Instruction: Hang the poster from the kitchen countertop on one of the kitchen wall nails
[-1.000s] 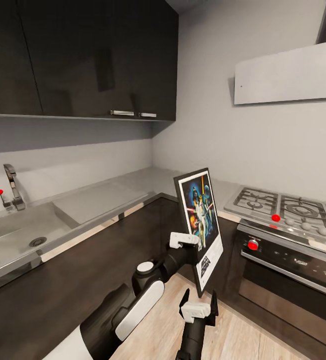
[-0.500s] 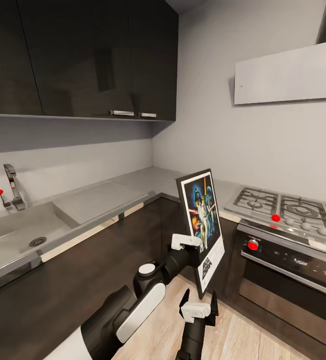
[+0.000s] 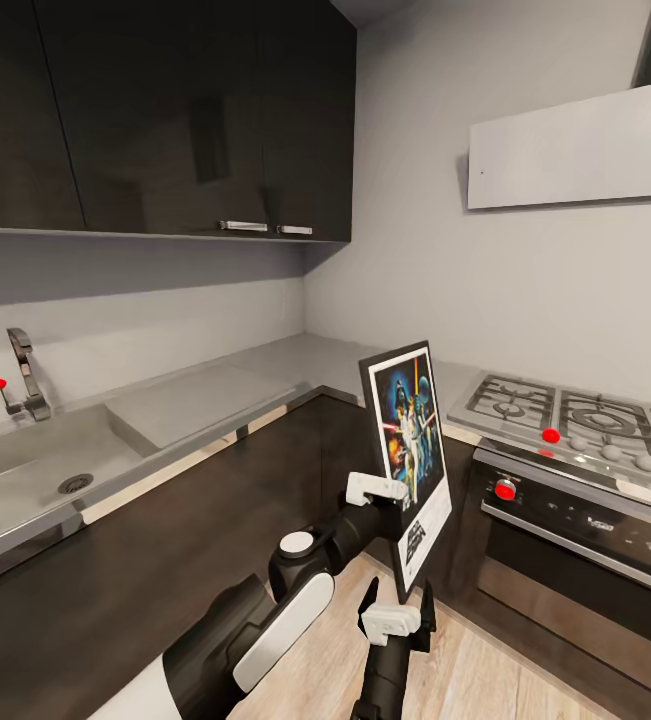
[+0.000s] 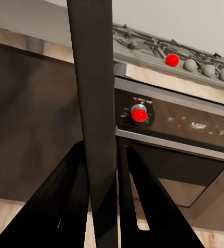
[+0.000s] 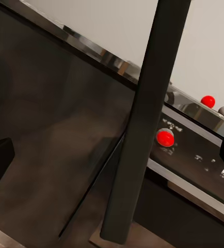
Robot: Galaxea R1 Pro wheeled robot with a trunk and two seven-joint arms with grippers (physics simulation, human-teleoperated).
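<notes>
Left gripper (image 3: 397, 508) clenched on the poster (image 3: 411, 450) edge, right gripper (image 3: 395, 605) released below; could twist loose mid-carry.

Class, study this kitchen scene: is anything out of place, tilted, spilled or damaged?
Only the poster is out of place: it is off the kitchen countertop, held in mid-air before the oven by the left tool, its top leaning slightly. Nothing looks spilled or damaged.
</notes>
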